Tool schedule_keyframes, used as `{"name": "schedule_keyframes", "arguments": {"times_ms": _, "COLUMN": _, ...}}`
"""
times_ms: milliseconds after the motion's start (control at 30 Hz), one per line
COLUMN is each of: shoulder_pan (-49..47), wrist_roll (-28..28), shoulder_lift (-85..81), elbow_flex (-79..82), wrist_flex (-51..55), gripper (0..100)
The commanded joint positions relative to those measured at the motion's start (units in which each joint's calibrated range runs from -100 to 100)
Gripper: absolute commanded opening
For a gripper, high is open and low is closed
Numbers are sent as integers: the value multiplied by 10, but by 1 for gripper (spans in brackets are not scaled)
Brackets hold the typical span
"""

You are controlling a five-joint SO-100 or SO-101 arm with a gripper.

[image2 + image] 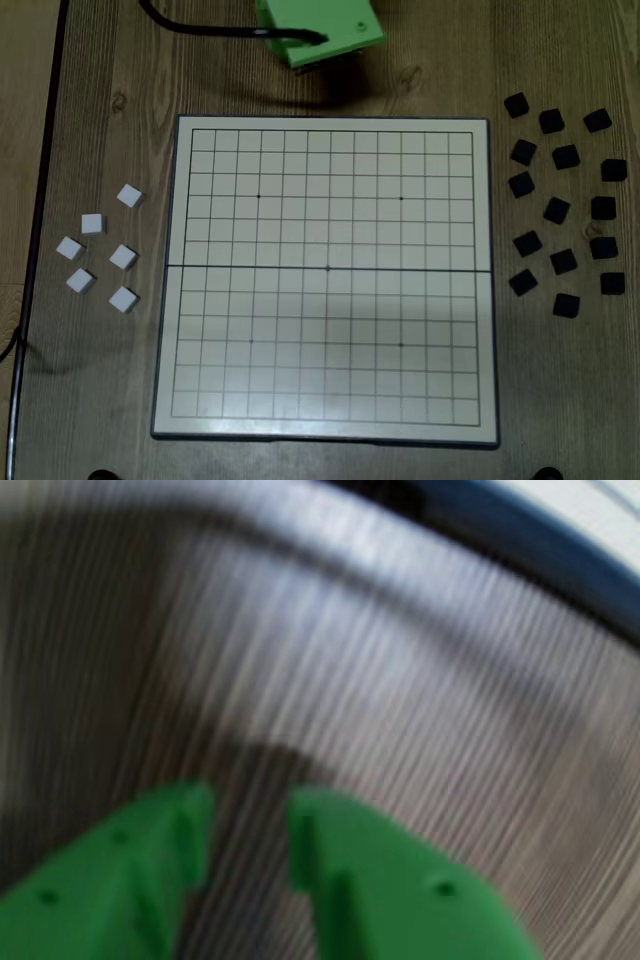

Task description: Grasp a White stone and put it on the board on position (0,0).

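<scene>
Closest to the wrist camera, the green gripper (250,825) filled the bottom of a badly blurred picture. Its two fingers stood slightly apart with a narrow gap and nothing between them, over bare wood-grain table (400,710). A dark rim of the board (560,550) crossed the top right corner.

In the fixed view from above, the board (325,425) lay in the middle of the table, a cream square with a thin grid, a bold middle line and five dots. No piece sat on it, so the task looked not yet begun.

To the left of the board in that view, six white stones (123,257) lay loosely scattered on the table, apart from one another, probably set there as a supply within reach. To the right, many black blocks (563,261) lay scattered the same way.

Farthest off, above the board's top edge, part of the green arm (320,30) showed, well apart from the white stones. Which corner counts as (0,0) could not be told.
</scene>
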Motion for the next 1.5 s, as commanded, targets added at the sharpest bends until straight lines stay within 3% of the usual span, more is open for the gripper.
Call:
{"name": "schedule_keyframes", "arguments": {"times_ms": 0, "shoulder_pan": 35, "wrist_roll": 23, "shoulder_lift": 115, "elbow_flex": -144, "wrist_flex": 11, "gripper": 6}}
{"name": "schedule_keyframes", "arguments": {"times_ms": 400, "shoulder_pan": 76, "wrist_roll": 29, "shoulder_lift": 320, "elbow_flex": -437, "wrist_flex": 59, "gripper": 6}}
{"name": "schedule_keyframes", "arguments": {"times_ms": 733, "shoulder_pan": 143, "wrist_roll": 82, "shoulder_lift": 549, "elbow_flex": -718, "wrist_flex": 120, "gripper": 6}}
{"name": "schedule_keyframes", "arguments": {"times_ms": 1200, "shoulder_pan": 196, "wrist_roll": 125, "shoulder_lift": 689, "elbow_flex": -860, "wrist_flex": 125, "gripper": 6}}
{"name": "schedule_keyframes", "arguments": {"times_ms": 1467, "shoulder_pan": 204, "wrist_roll": 148, "shoulder_lift": 732, "elbow_flex": -862, "wrist_flex": 96, "gripper": 6}}
